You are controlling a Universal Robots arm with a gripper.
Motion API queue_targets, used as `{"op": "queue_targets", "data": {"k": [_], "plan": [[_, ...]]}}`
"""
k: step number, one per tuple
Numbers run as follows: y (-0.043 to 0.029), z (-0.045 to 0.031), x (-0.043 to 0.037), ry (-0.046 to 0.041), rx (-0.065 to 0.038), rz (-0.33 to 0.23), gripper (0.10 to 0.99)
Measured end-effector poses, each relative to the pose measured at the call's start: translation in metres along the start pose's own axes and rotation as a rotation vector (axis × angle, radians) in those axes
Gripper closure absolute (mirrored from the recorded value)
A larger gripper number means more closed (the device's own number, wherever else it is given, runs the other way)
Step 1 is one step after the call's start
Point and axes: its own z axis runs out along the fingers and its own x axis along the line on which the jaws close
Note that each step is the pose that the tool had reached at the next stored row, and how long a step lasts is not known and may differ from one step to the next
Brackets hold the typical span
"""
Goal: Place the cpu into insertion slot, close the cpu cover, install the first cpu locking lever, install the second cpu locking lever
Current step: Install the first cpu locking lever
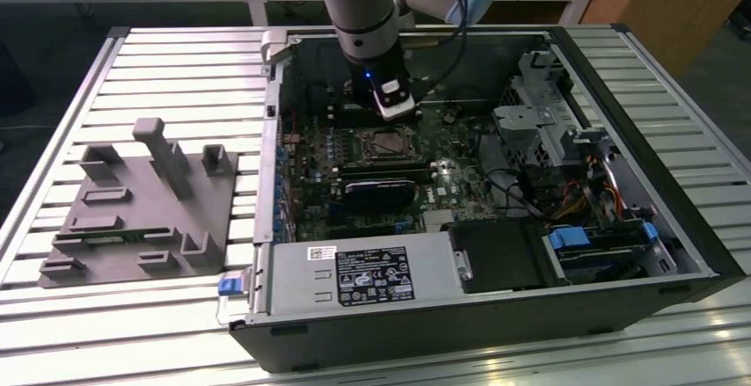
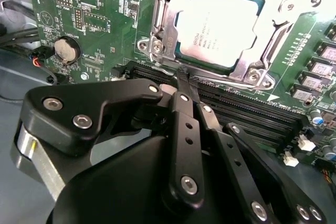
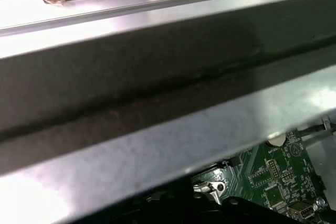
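Note:
The cpu (image 2: pixel 220 24), a pale square chip, lies in the insertion slot (image 1: pixel 385 144) on the green board. The cpu cover (image 2: pixel 164 22), a silver frame, lies flat over its edges. A thin wire locking lever (image 2: pixel 231 81) runs along the socket edge that faces the memory slots. My gripper (image 2: pixel 185 83) is shut, its black fingertips (image 2: pixel 181 100) pressed together right at that lever near the socket corner. I cannot tell whether they touch or pinch it. In the exterior view the gripper (image 1: pixel 396 113) hangs inside the open case, just beyond the socket.
Long black memory slots (image 2: pixel 252 116) lie under the fingers, and a coin battery (image 2: pixel 67 50) sits to one side. The case holds a power supply (image 1: pixel 364 272) and a drive cage (image 1: pixel 534 122). A grey fixture (image 1: pixel 141 206) stands at the exterior view's left. The case wall (image 3: pixel 157 77) is close.

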Motion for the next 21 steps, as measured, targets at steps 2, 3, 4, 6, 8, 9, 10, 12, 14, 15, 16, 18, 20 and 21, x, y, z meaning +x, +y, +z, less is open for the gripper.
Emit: {"op": "queue_targets", "data": {"k": [2,3,4,6,8,9,10,12,14,15,16,18,20,21], "plan": [[-0.0001,0.0006,0.0001,-0.0009,0.001,0.0,0.98],[-0.0002,0.0008,0.0002,-0.0012,0.001,0.0,0.98],[-0.0003,0.0012,0.0003,-0.0018,0.002,-0.001,0.98],[-0.0004,0.0017,0.0004,-0.0028,0.003,-0.001,0.98],[-0.0006,0.0024,0.0005,-0.0039,0.003,-0.002,0.98],[-0.0006,0.0029,0.0006,-0.004,0.003,-0.002,0.98],[-0.0007,0.0032,0.0006,-0.004,0.003,-0.002,0.98],[-0.0009,0.0037,0.0007,-0.004,0.003,-0.002,0.98],[-0.0009,0.0041,0.0006,-0.0038,0.004,-0.002,0.98],[-0.0008,0.0043,0.0002,-0.0038,0.004,-0.002,0.98],[-0.0007,0.0046,-0.0003,-0.004,0.003,-0.002,0.98],[-0.0003,0.0049,-0.0013,-0.0039,0.003,-0.002,0.98],[0.0001,0.0053,-0.0026,-0.0037,0.003,-0.002,0.98],[0.0003,0.0055,-0.0033,-0.0034,0.003,-0.001,0.98]]}}
